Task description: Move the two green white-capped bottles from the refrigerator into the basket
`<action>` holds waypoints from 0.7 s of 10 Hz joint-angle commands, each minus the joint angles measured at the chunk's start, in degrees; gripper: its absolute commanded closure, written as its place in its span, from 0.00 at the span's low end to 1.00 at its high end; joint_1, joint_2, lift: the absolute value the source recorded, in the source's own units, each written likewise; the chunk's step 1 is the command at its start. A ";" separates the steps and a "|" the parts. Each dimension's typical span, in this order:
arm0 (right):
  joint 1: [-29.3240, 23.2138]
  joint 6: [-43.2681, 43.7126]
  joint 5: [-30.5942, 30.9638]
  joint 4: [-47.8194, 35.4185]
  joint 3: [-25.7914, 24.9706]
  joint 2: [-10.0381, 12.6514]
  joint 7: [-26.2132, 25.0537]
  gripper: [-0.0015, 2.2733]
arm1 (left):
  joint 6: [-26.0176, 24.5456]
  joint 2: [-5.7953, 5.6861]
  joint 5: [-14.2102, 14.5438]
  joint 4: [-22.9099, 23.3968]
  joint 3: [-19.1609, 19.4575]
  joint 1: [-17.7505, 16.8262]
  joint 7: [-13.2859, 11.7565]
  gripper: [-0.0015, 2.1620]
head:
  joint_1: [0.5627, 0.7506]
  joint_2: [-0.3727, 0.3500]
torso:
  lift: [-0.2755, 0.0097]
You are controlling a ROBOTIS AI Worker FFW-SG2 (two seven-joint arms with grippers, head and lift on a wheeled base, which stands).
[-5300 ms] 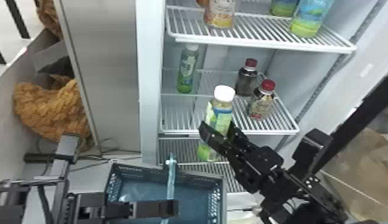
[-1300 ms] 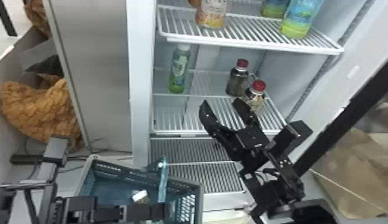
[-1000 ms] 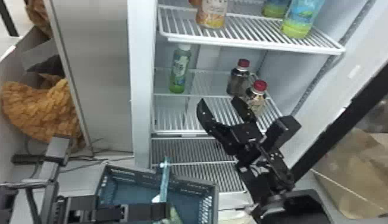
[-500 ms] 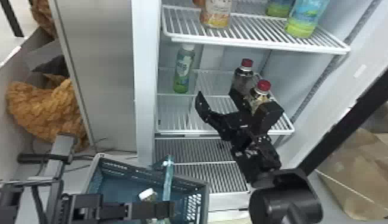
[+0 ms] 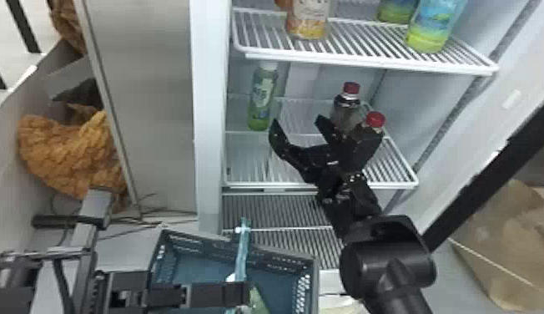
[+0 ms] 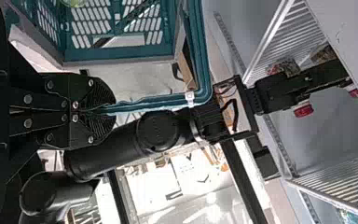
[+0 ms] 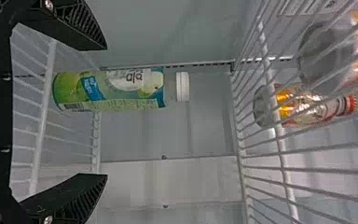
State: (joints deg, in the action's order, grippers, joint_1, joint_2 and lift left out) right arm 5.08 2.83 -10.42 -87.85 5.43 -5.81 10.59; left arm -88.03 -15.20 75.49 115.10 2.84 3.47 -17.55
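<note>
Right claw: released, its two fingers spread wide before the middle shelf (image 5: 258,185); our right claw (image 5: 297,120) grasps nothing
Green bottle: standing on the fridge's middle shelf, at ten o'clock from that claw in the head view; in the right wrist view we see the bottle (image 7: 109,89) clear of both fingers but nearer one of them
Left claw: clenched on the basket's handle; our left claw (image 6: 113,111) has the handle (image 6: 158,101) pinched at its tips
Basket: below, towards seven o'clock from the right claw; the basket (image 5: 279,253) holds a green thing (image 5: 258,301), which we take for the first bottle
Off-centre risk: if we push straight in, the nearer finger may clip the bottle and topple it, so we should line up first
Red caps: at two and three o'clock sit two bottles (image 5: 351,88) (image 5: 375,120); a wide sideways swing could knock them
Top shelf: lifting too high could jam the cap under the top shelf (image 5: 367,62)
Handle: a tug there could tilt the basket and spoil our drop
</note>
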 commanded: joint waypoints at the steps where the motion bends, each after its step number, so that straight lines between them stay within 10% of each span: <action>1: 2.52 0.27 -0.09 2.56 1.09 0.01 -0.31 0.03 | 0.00 0.00 0.04 0.00 -0.10 -0.10 0.06 0.54 | 0.70 0.25 | 0.04; 7: 11.10 0.27 -0.32 11.70 4.86 -0.34 -1.62 0.03 | 0.00 0.17 0.15 -0.28 -0.44 -0.80 0.23 0.54 | 0.70 0.29 | 0.04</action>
State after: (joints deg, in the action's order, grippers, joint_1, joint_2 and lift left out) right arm 15.53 3.10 -10.60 -76.94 9.99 -6.15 8.97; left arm -88.03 -15.06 75.64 114.82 2.50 2.77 -17.36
